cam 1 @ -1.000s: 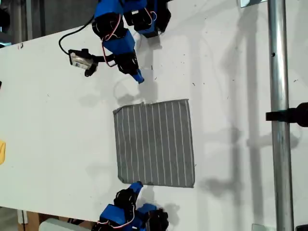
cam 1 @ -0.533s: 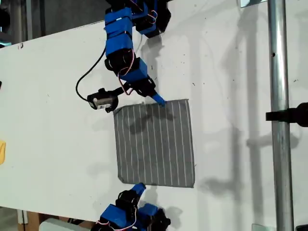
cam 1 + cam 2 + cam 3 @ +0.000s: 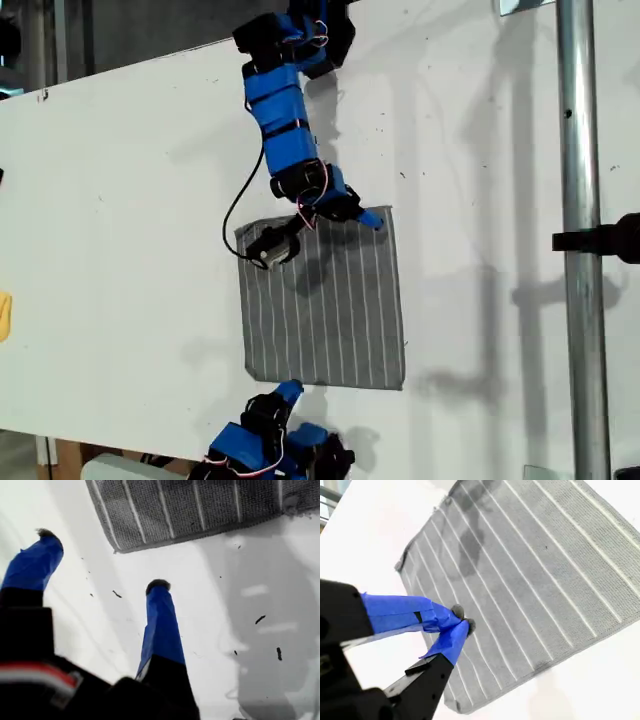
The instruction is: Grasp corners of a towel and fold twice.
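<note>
Since a second ago, one of my arms has swung out from the top of the exterior view, crossing the towel's (image 3: 322,300) upper edge, and its tip now hangs over the towel's upper right corner (image 3: 387,212) as that view shows it. The other arm, at the bottom of the exterior view, has barely shifted.

The towel lies flat and unfolded on the white table (image 3: 120,230), grey with thin white stripes, all four corners showing in the exterior view.

My second gripper (image 3: 461,621) is the one at the bottom of the exterior view: its wrist view looks down on striped cloth filling most of the picture, and the blue-taped fingers (image 3: 400,611) meet at their tips, clenched together with nothing between them (whether the tips touch the cloth I cannot tell). In the exterior view this gripper (image 3: 370,219) sits at the towel's lower edge.

My first gripper (image 3: 102,560) is the one from the top of the exterior view (image 3: 285,390), at the towel's upper right corner. Its two blue fingers (image 3: 161,625) stand spread apart over bare table, released, with the cloth's corner (image 3: 114,550) lying just beyond the tips, not touched.
</note>
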